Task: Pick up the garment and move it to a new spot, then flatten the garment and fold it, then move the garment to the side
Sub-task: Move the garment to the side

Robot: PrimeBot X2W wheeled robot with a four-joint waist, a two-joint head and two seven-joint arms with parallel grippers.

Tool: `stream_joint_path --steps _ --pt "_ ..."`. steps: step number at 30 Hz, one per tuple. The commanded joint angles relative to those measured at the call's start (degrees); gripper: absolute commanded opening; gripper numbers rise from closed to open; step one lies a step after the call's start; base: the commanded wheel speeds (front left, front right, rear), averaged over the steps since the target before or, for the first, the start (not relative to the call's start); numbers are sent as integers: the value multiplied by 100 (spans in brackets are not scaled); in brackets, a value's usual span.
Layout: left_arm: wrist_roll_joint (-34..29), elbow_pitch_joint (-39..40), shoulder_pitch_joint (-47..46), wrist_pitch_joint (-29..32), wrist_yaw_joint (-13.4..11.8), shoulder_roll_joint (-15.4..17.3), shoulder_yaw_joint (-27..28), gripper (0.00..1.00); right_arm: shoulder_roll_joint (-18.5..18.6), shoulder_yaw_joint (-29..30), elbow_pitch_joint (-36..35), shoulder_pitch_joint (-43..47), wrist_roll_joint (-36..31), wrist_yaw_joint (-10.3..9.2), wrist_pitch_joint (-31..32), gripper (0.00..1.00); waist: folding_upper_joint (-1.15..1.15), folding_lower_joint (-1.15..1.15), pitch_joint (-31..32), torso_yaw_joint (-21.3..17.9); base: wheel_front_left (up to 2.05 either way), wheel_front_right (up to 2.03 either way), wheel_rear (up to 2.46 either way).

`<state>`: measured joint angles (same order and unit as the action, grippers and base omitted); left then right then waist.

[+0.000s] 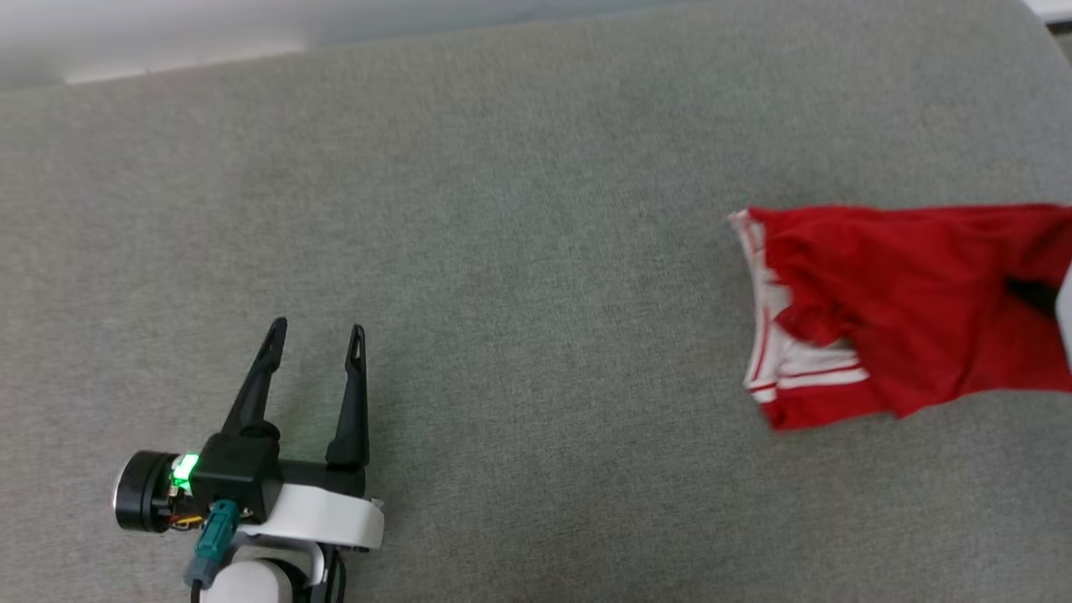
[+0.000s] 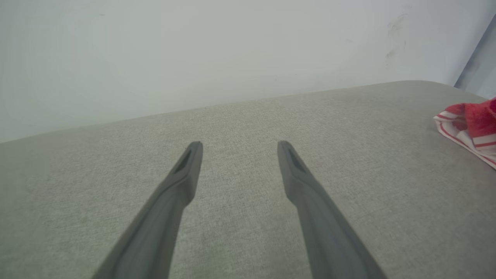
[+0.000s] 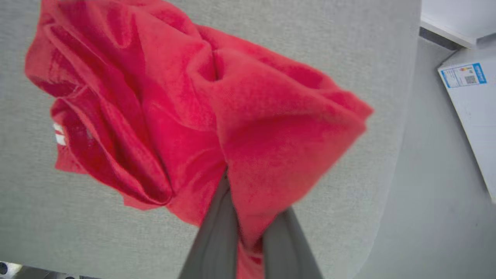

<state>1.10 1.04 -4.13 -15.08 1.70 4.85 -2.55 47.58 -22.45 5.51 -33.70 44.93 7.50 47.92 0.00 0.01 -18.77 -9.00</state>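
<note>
The red garment (image 3: 217,116) hung bunched from the right gripper (image 3: 242,217), whose two dark fingers were pinched tight on a fold of the cloth, above a desk (image 1: 536,251) covered in grey fabric. In the head view the garment (image 1: 904,310) sat well off to the right of the left gripper (image 1: 318,327), its white, red-striped trim turned toward that gripper and its far end running out past the picture's edge. The left gripper (image 2: 236,145) was spread wide with nothing between its fingers, low over bare grey fabric, with a corner of the garment (image 2: 471,120) far to its right.

By the look of it, the pick-up had been made and the carry to a new spot was under way. The cloth was crumpled into deep folds, so the flattening, the folding and the move to the side all appeared left to do.

Nothing on the desk served as a container. Beyond the desk's rounded edge, to the right of the right gripper, a white object with a blue-edged label (image 3: 463,75) lay by the floor (image 3: 426,193); whether it was a box could not be told
</note>
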Motion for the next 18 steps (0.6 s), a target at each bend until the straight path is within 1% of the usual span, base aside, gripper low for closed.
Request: stream_joint_path --steps 1,6,9,13,16,18 --pt "-41 42 -102 -11 29 34 15 100 97 91 137 -154 -170 -3 -22 0 0 -1 -296 -95 0 0 0" --pt "-57 143 -319 -11 79 52 -11 100 145 652 730 -400 -676 -3 -70 0 0 -1 -691 -2 0 0 0" --pt "-76 229 -448 -11 99 64 -31 100 -135 1164 1189 -548 -871 -2 -101 0 0 -1 -925 55 0 0 0" --pt "-84 324 -587 -11 120 71 -55 100 -202 1625 1595 -766 -1391 -5 -149 0 0 -1 -1163 127 0 0 0" --pt "-90 369 -637 -11 115 81 -70 100 -432 1968 1856 -859 -1659 -3 -165 0 0 -1 -1260 163 0 0 0" --pt "-84 376 -669 -11 111 82 -72 100 -500 2166 1985 -885 -1911 -3 -215 0 0 -1 -1276 184 0 0 0"
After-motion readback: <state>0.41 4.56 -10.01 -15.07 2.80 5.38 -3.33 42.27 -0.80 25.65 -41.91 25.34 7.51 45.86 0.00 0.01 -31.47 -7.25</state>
